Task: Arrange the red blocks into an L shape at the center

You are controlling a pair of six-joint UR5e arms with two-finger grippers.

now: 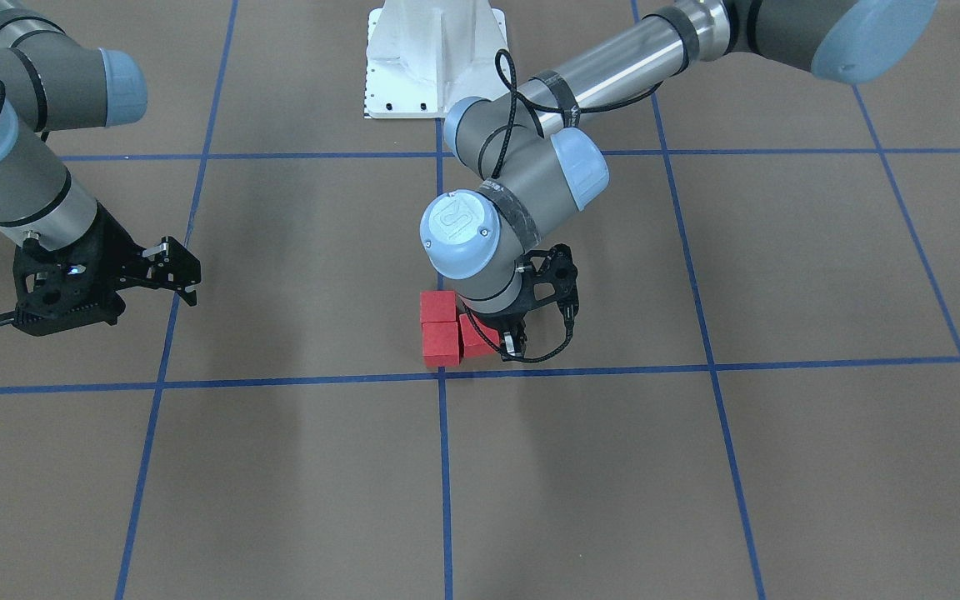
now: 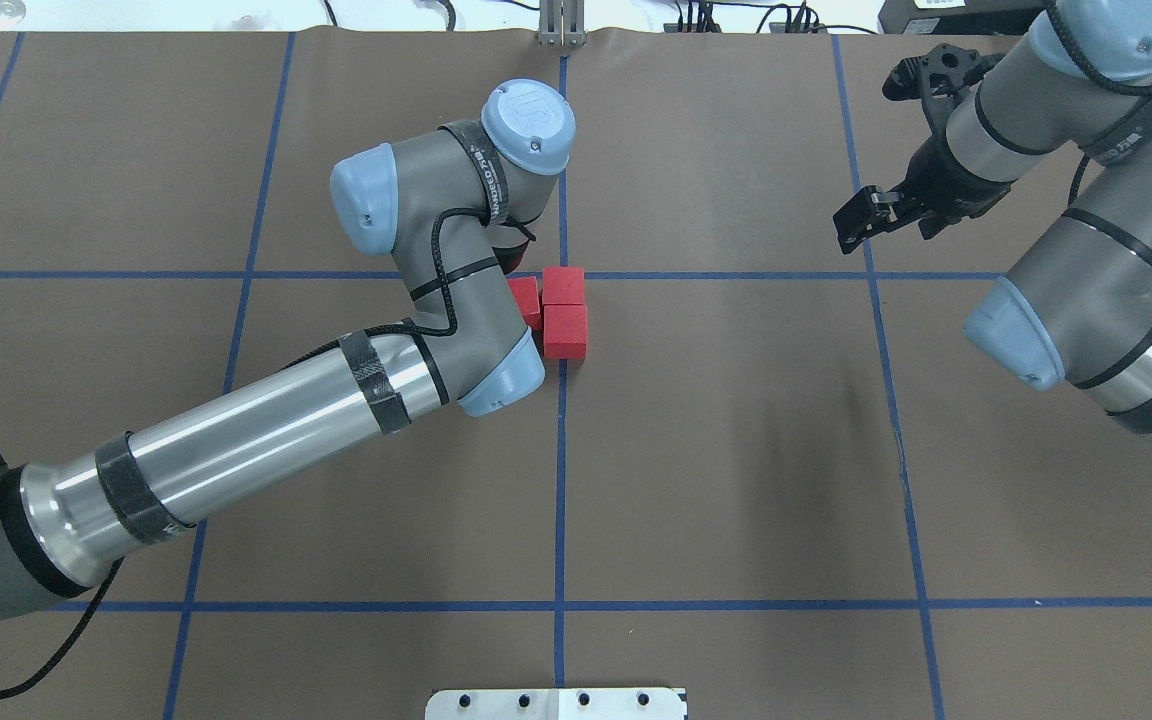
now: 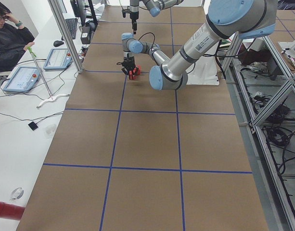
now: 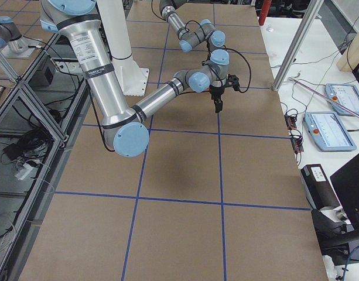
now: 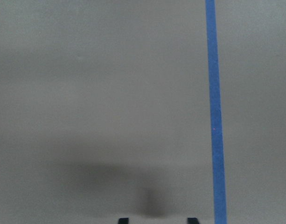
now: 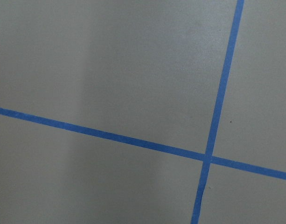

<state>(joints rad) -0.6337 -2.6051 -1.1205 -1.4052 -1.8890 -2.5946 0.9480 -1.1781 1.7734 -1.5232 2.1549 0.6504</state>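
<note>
Three red blocks sit together just by the center crossing [image 1: 442,375] of the blue tape lines. Two form a column [image 1: 438,306] [image 1: 441,343] and the third [image 1: 478,340] lies beside the nearer one, making an L; they also show in the overhead view [image 2: 565,331]. My left gripper [image 1: 542,327] hangs low next to the third block, jaws apart with nothing between them. The left arm hides part of that block from overhead. My right gripper [image 1: 182,271] is open and empty, about one grid square away from the blocks; it also shows in the overhead view [image 2: 858,218].
The white robot base plate [image 1: 434,58] stands behind the blocks. Blue tape lines divide the brown surface into squares. In the exterior left view an operator [image 3: 10,36] sits at a side desk with tablets [image 3: 22,79].
</note>
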